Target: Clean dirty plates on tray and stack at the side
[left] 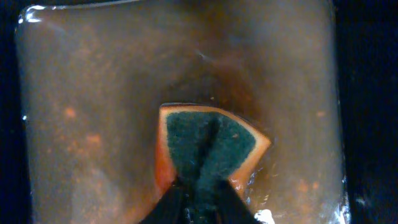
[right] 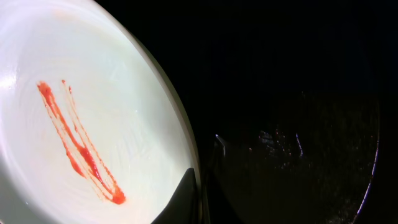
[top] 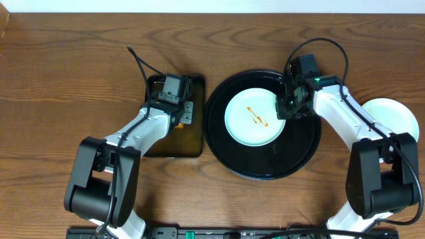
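Brown wooden bench (top: 66, 66) carries your black tray (top: 265, 166) in the middle, and one mint plate (top: 249, 136) with an orange-red streak (top: 257, 117) lies in it. Your right gripper (right: 200, 190) is closed narrow on the right rim of this plate. Your left gripper (left: 199, 190) pinches the sponge (left: 211, 140) in the pan (left: 93, 93) of brownish liquid. Another pale plate (top: 392, 113) sits right of the tray.

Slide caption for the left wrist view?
Left tool pinches a green-and-orange scrub sponge in the pan of brownish liquid.
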`<state>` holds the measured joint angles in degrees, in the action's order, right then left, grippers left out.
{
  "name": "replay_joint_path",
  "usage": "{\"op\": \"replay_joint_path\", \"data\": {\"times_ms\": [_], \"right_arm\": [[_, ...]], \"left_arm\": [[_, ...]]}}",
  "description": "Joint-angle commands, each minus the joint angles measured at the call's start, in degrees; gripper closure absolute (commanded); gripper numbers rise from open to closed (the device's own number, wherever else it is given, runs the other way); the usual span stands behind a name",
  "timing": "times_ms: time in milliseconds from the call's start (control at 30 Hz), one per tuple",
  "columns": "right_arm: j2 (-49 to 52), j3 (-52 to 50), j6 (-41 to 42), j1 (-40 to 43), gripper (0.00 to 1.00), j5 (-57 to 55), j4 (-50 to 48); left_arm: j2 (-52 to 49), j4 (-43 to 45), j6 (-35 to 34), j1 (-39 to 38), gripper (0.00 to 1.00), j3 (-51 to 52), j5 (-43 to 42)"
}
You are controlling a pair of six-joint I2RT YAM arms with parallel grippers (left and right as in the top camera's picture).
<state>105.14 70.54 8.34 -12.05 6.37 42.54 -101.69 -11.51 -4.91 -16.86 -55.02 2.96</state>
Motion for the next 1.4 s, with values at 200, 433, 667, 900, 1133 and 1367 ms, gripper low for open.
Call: {"op": "replay_joint_path", "data": {"times_ms": [200,433,667,900,1133,1367], "right_arm": [[0.0,-0.33,0.17,-0.42,0.99,-0.33,0.35],[0.0,-0.33,0.17,-0.39,0.99,-0.33,0.35],[0.0,-0.33,0.17,-0.42,0.99,-0.33,0.46],[0.0,-0.33,0.17,-0.39,0.99,-0.35,0.55],[0.0,-0.33,0.17,-0.39,0.99,-0.35,0.57],[0.0,-0.33,0.15,-0.39,0.99,-0.35,0.57]], "left_arm": [[-0.98,-0.33,-0.26,0.2,0.44,0.17,1.09],[-0.98,-1.97,-0.98,0.2,0.44,0.98,1.62],[-0.98,-2.12,-1.38,0.13,0.69,2.14,1.57],[0.15,-2.8,-1.38,0.13,0.93,1.84,1.55],[9.68,-2.95,-1.4,0.13,0.93,1.49,-2.64],[13.38,-2.73,-6.4,0.2,0.93,1.49,-3.82]]}}
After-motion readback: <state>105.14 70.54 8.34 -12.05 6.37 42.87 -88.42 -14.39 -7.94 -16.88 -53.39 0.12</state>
